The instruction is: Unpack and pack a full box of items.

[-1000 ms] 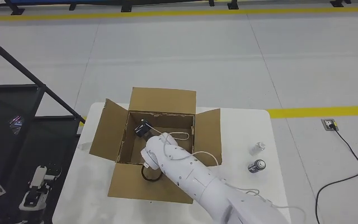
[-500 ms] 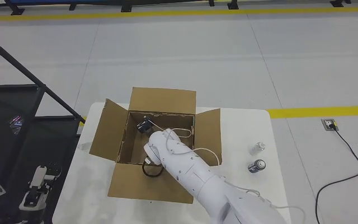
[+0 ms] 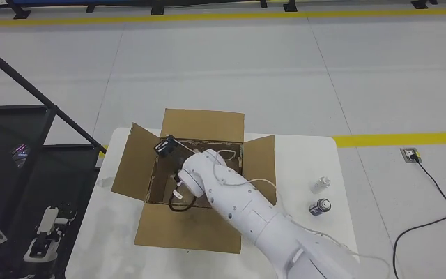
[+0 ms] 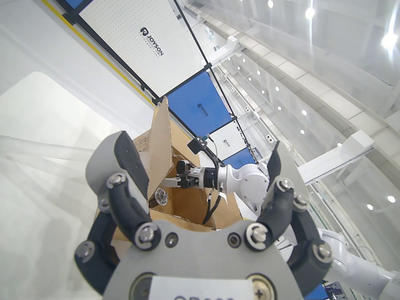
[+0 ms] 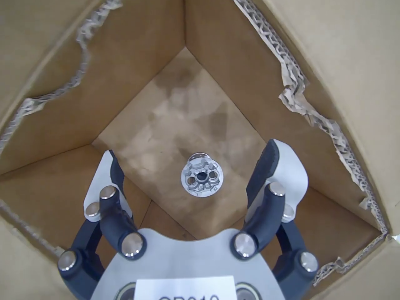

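An open cardboard box (image 3: 202, 125) stands on the white table (image 3: 306, 153). My right arm (image 3: 223, 192) goes down into it from above. In the right wrist view my right gripper (image 5: 191, 151) hangs open over a small silver metal spool (image 5: 202, 178) that stands upright on the box floor (image 5: 175, 120), without touching it. My left gripper (image 4: 200, 148) is open and empty, beside the table and tilted upward. In its view, farther off, are a box flap (image 4: 159, 145), the right gripper (image 4: 182, 180) and a silver spool (image 4: 161, 195).
Two small metal items lie on the table right of the box, a pale one (image 3: 320, 183) and a darker one (image 3: 319, 206). The box's four flaps are folded outward and its inner edges (image 5: 293, 95) are torn and ragged.
The right arm's wrist has swung toward the box's back left corner; the black camera on it moved up and to the left in the top view.
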Motion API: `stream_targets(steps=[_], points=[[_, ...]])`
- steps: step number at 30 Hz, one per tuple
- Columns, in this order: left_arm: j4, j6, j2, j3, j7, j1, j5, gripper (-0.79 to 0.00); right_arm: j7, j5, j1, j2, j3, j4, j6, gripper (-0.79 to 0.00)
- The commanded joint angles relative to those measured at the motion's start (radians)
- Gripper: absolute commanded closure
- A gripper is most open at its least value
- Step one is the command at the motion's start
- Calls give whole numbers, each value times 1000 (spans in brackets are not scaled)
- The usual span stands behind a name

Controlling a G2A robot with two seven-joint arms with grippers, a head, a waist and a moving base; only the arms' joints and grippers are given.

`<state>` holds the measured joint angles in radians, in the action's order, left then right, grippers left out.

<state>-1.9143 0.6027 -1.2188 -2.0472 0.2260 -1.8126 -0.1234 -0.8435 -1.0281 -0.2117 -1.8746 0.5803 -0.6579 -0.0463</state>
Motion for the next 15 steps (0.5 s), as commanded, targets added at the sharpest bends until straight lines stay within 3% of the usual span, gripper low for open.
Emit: stream_targets(steps=[1, 6, 9, 15], points=[[0, 0, 0, 0, 0, 0, 0, -785, -57, -50, -63, 52, 51, -182, -4, -785], [0, 0, 0, 0, 0, 0, 0, -785, -307, -250, -387, 202, 278, -840, 64, -785], [0, 0, 0, 0, 0, 0, 0, -785, -380, -333, -602, 257, 410, -1182, 168, -785], [0, 0, 0, 0, 0, 0, 0, -785, -340, -410, -835, 306, 647, -1502, 252, -785]])
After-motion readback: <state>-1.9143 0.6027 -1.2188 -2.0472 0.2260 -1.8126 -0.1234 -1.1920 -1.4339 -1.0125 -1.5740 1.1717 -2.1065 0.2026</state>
